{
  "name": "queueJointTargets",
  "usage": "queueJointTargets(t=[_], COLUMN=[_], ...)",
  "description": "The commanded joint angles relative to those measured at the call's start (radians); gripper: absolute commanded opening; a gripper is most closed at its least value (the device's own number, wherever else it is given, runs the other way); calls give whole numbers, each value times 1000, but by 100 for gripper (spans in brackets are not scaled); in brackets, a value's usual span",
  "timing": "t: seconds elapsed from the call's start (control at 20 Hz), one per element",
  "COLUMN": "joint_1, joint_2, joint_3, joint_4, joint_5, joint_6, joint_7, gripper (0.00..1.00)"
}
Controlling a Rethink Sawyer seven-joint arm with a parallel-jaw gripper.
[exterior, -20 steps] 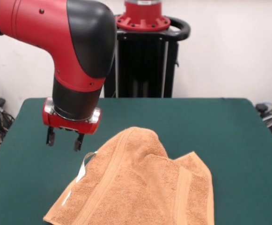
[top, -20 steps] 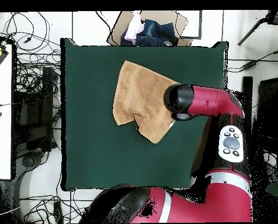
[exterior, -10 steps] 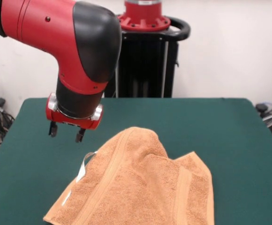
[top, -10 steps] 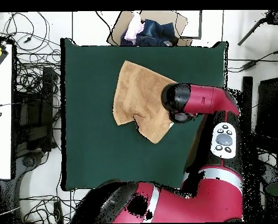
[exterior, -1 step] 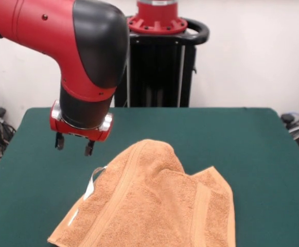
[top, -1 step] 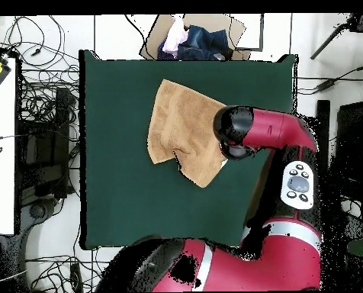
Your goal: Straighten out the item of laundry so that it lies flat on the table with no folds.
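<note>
Far from done: towel point(exterior, -1 step: 154, 203) at lower centre of the front view lying rumpled and folded over on the desk point(exterior, -1 step: 252, 149), pincer point(exterior, -1 step: 74, 145) parted, empty, hovering upper left of it, whole flattening left.

Dark green desk point(exterior, -1 step: 252, 154) fills lower half of front frame, rectangular, felt-like top. Orange-tan towel point(exterior, -1 step: 154, 206) lies directly on it, lower centre of frame, rumpled, one part folded over another, woven border bands visible, small white tag point(exterior, -1 step: 92, 184) at its left edge. In overhead frame desk point(top, -1 step: 123, 191) central, towel point(top, -1 step: 186, 137) in its upper middle part
</note>
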Motion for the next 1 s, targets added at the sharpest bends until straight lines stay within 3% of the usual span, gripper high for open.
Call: queueJointTargets(t=[0.05,0.25,0.55,0.8,1.0], joint_1=[-15,72,116,80,79], joint_2=[-6,42,74,-5,-21], joint_3=[73,-59,-102,-63,-66], joint_4=[75,-39,-132,26,45], joint_5=[77,-41,-64,39,61], joint_6=[32,171,276,-93,-120], joint_7=[148,147,149,330,329], gripper=[100,100,100,100,100])
